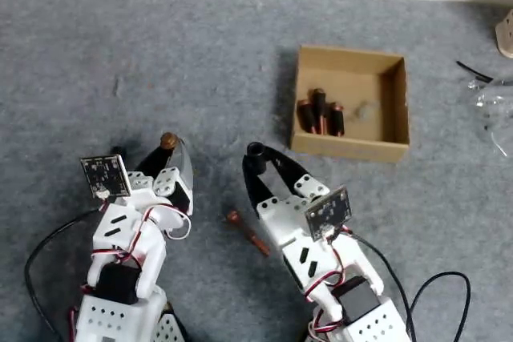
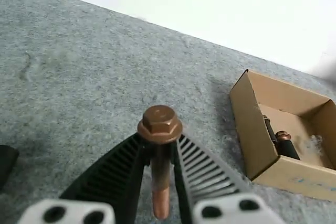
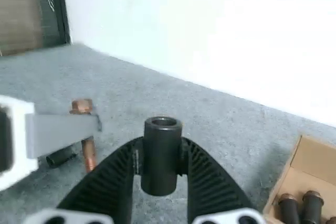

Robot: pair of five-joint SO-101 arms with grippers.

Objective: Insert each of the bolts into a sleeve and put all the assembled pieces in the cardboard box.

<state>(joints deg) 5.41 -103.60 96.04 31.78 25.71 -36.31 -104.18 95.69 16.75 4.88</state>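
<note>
Here, the left jaws are closed on a copper bolt [image 2: 160, 125], pinching its shank, with the hex head just past their tips. The right jaws clamp a black sleeve [image 3: 161, 156] around its middle, and its open end points up. Seen from above, the two held pieces are apart — bolt on the left, sleeve on the right. A second bolt [image 1: 247, 231] lies flat on the grey bench [image 1: 200, 62] between the two arms. The cardboard box [image 1: 350, 148] sits farther off to the right — a small cluster of assembled pieces [image 1: 321, 114] lies in its left half.
</note>
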